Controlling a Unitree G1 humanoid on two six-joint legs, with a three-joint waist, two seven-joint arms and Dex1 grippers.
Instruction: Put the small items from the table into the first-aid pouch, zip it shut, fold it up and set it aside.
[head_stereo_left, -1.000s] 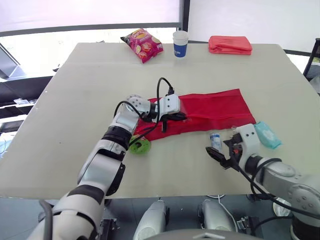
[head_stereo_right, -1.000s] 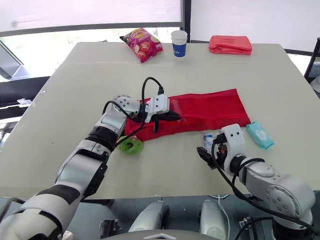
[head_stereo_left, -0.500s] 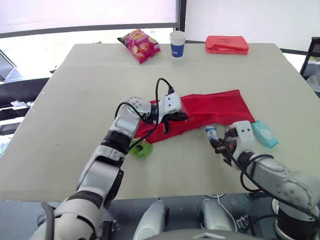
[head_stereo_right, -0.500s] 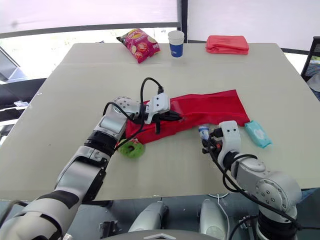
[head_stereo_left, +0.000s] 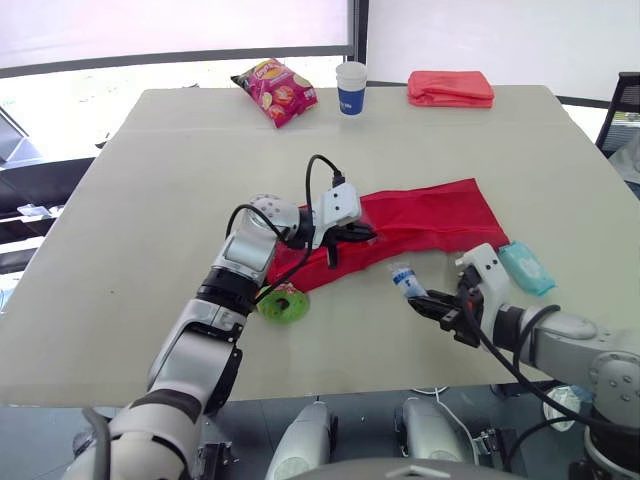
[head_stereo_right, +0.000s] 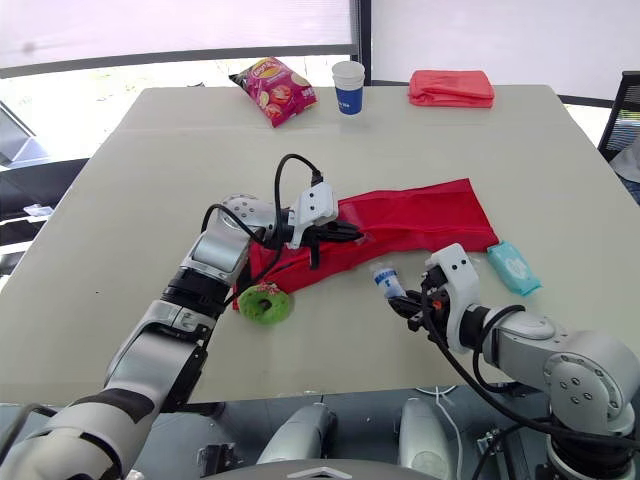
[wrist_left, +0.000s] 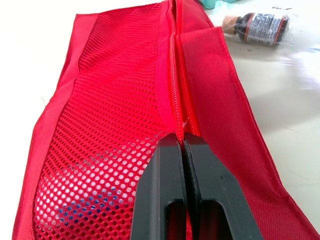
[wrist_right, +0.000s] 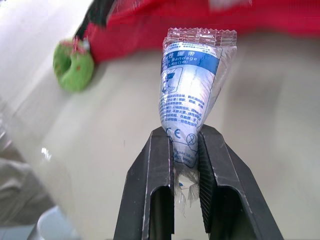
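- The right gripper had its two black fingers closed narrowly on the lower end of a clear-wrapped white bandage roll with a blue label.
- The bandage roll stuck out past the fingertips, pointing toward the near edge of the red fabric first-aid pouch and stopping just short of it.
- The left gripper had its fingers pressed together on the pouch, pinching the fabric right at the zip line beside the mesh panel, near the middle of the pouch's length.
- The pouch lay unfolded and flat on the pale tabletop, stretched out long from left to right.
- Something blue showed dimly through the mesh close to the left gripper; what it was could not be told.
- A green ring-shaped item lay on the table just in front of the pouch's left end.
- A teal flat packet lay just beside the pouch's right end, behind the right gripper.
- A small brown labelled bottle lay on the table near that end, off the pouch.
- Along the far edge stood a red snack bag, a blue-and-white paper cup and a folded red cloth, well apart from the pouch.
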